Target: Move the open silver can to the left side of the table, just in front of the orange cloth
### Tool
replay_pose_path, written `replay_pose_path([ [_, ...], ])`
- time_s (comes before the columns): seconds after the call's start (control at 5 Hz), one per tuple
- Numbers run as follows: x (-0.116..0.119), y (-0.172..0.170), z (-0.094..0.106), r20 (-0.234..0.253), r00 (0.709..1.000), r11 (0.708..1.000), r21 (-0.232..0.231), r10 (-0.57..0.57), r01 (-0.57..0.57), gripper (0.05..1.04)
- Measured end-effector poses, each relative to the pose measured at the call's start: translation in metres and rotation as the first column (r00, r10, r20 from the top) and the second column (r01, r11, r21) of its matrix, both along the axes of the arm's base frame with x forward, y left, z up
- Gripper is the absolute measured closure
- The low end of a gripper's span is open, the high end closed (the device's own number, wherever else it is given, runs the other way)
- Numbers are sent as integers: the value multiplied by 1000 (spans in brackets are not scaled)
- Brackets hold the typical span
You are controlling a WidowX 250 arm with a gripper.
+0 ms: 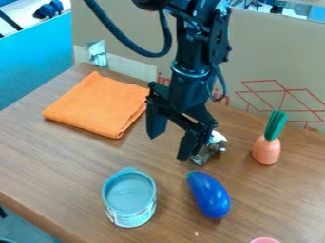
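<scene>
The pincer (168, 147) hangs with its fingers spread wide over the table (70, 152) — near a crumpled silvery thing (206, 152).

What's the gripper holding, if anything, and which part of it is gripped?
Nothing is held. The gripper hangs above the wooden table, its jaws apart with nothing between them.

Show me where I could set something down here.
Bare tabletop shows between the orange cloth and the can, and on toward the picture's left edge; another patch lies between the blue toy eggplant, the toy carrot and the picture's right edge. It is crowded around the gripper, with a silvery crumpled object close by.
</scene>
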State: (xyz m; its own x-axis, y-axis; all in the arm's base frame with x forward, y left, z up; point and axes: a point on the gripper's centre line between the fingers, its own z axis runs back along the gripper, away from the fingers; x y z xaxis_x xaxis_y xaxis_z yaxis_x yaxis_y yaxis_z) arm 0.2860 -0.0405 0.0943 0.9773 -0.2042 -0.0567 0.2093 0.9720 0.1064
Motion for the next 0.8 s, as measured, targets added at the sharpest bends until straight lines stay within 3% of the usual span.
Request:
replay_pose_path([
  [0.4, -12, -6, -17, -45, 999, 1000, 9, -18, 18, 81],
  [0.6, -21, -10, -8, -12, 999, 999, -3, -34, 34, 81],
  [0.8, -33, -11, -10, 1, 1000, 1000, 8, -30, 30, 81],
])
